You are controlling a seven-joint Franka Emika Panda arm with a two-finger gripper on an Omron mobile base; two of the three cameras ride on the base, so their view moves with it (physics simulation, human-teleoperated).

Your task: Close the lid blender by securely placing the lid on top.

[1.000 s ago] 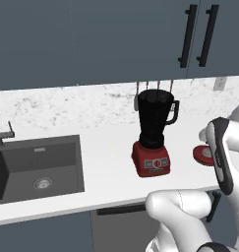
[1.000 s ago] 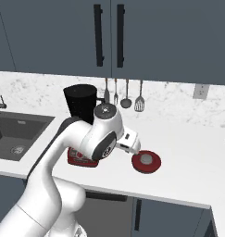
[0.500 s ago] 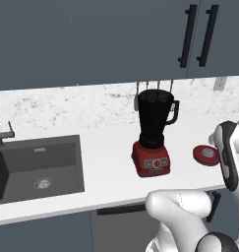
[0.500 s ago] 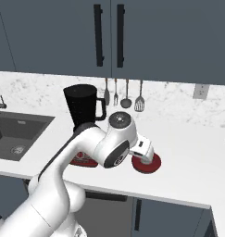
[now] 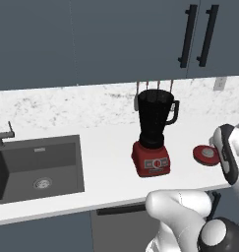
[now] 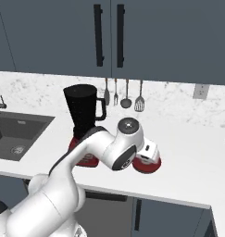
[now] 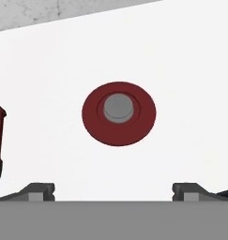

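Nothing is fitted yet: the small round red lid with its pale grey cap (image 7: 118, 113) lies flat on the white counter (image 5: 106, 162) at three o'clock of the tall dark open-topped blender (image 5: 153, 132), the two-finger gripper (image 7: 113, 189) above it, spread wide and empty.

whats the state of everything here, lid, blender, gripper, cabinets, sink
lid: lying flat on the counter, right of the blender, not gripped
blender: upright, jar open at the top
gripper: open, above the lid, holding nothing
cabinet doors: closed
sink: no water visible
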